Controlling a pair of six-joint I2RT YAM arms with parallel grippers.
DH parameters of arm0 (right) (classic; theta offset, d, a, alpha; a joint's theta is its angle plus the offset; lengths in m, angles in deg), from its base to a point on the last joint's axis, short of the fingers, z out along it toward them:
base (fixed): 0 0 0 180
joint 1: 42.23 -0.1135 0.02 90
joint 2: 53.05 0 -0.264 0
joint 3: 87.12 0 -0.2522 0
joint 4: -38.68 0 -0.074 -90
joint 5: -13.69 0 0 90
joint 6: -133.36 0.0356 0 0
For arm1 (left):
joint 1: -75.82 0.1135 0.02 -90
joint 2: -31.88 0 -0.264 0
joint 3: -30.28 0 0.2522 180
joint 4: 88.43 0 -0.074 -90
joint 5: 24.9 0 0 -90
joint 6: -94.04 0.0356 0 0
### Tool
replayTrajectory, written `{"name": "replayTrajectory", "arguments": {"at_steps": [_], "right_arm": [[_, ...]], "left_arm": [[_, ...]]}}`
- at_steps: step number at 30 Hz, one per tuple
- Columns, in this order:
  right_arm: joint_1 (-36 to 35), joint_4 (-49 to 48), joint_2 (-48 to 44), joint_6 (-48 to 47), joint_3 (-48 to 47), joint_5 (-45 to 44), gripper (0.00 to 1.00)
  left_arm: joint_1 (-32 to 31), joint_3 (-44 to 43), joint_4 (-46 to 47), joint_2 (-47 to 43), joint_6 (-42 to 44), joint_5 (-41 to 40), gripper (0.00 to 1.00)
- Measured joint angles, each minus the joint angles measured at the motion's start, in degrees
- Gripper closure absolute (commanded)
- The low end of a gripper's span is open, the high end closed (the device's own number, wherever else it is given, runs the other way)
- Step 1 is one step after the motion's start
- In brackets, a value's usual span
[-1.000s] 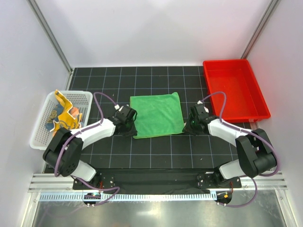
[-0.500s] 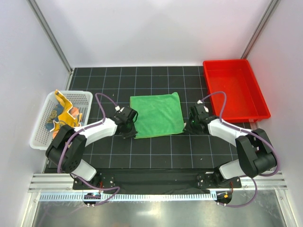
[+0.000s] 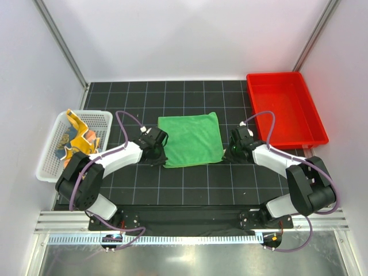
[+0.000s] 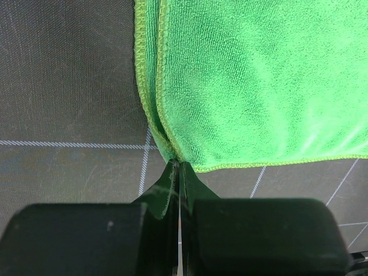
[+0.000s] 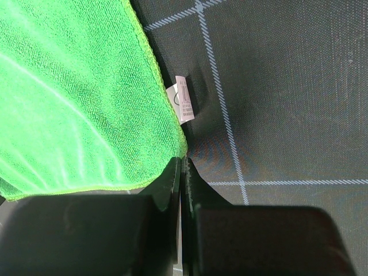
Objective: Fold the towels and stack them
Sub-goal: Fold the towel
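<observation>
A: Any change over the last second?
B: Barely. Small nudge of the left arm (image 3: pixel 115 158) and its cable loop (image 3: pixel 123 118), plus both claws closing. Same outline on the green towel (image 3: pixel 191 140), flat at the centre of the mat (image 3: pixel 190 184) as before.
A: Claws?
B: Clamped tight, both of them. Left gripper (image 4: pixel 177 168) pinching the towel's 7 o'clock corner, with both hems running into the pinch (doubled edge along the 9 o'clock side, so likely folded once already). Right gripper (image 5: pixel 182 164) closed on the 5 o'clock corner, just short of the white care label (image 5: pixel 183 107) poking out at the 3 o'clock edge.
A: Meaning for the task?
B: Reads as grasp not yet settled, lift not started. No corner off the mat yet in the top view. Probably next: opening the left gripper and closing it again at its corner. Worth watching for a dropped layer at the left pinch.
A: Other towels?
B: Not begun. Yellow-orange towel (image 3: pixel 79 140) bunched in the white basket (image 3: pixel 49 167) at 9 o'clock; cannot make out a third one for sure. No stack anywhere yet. Red tray (image 3: pixel 287 109) at 2 o'clock.
</observation>
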Motion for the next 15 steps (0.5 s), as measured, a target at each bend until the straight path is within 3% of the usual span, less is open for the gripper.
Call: {"name": "replayTrajectory", "arguments": {"at_steps": [2,3,6,15], "right_arm": [[0.00,0.00,0.00,0.00,0.00,0.00,0.99],[0.00,0.02,0.00,0.00,0.00,0.00,0.99],[0.00,0.02,0.00,0.00,0.00,0.00,0.99],[0.00,0.00,0.00,0.00,0.00,0.00,0.99]], "left_arm": [[0.00,-0.11,-0.15,0.00,0.00,0.09,1.00],[0.00,-0.11,-0.26,0.00,0.00,0.09,0.91],[0.00,-0.11,-0.61,0.00,0.07,0.11,0.80],[0.00,-0.11,-1.11,0.00,0.02,0.07,0.76]]}}
